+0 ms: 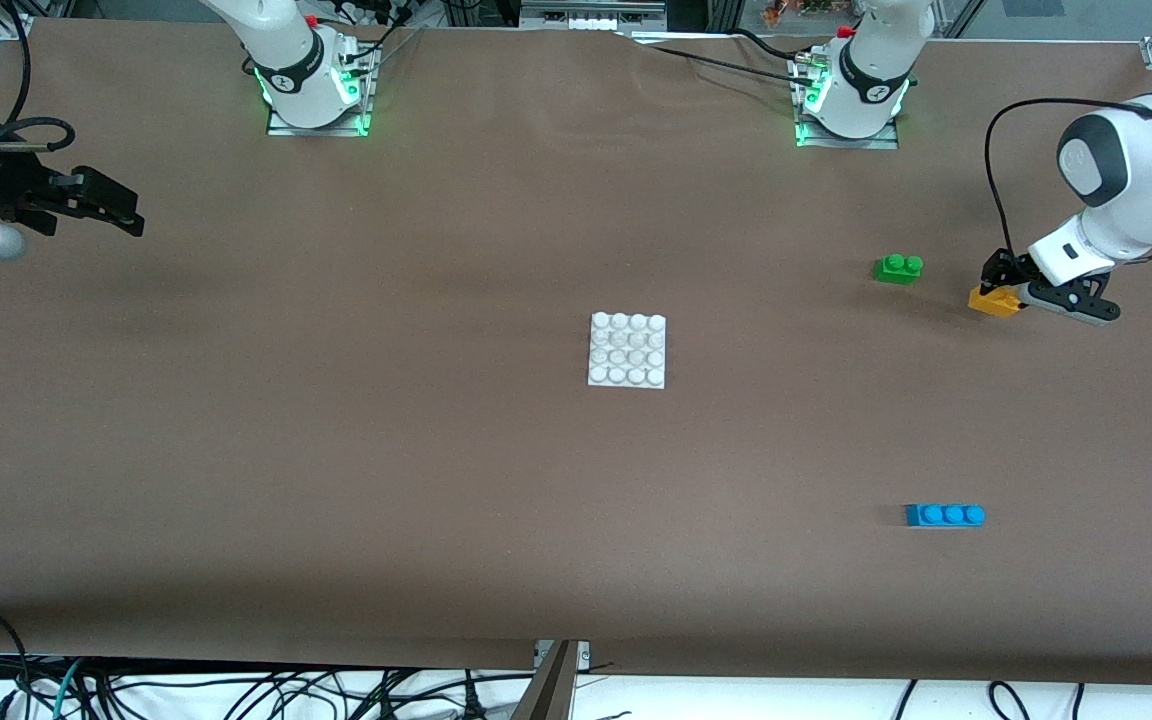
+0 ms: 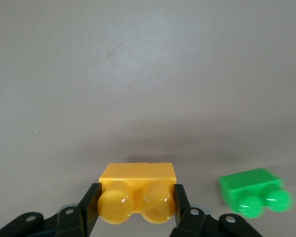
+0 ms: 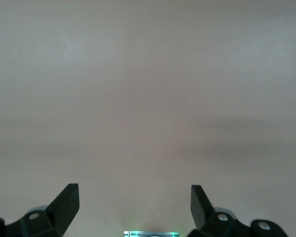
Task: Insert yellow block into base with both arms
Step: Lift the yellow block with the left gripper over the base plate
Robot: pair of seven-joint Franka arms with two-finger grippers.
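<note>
Squarely in the left claw (image 2: pixel 136 202) — orange-yellow, two-studded yellow block (image 2: pixel 137 190).

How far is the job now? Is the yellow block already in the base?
Not yet. Done: the left gripper has shut on the small orange-yellow plastic two-stud block, at the left arm's end of the table beside the green two-stud brick. In hand: that grasp only. Left: carrying the block to the flat white studded base plate at mid-table and pressing it on. The right gripper waits open over bare table.
</note>
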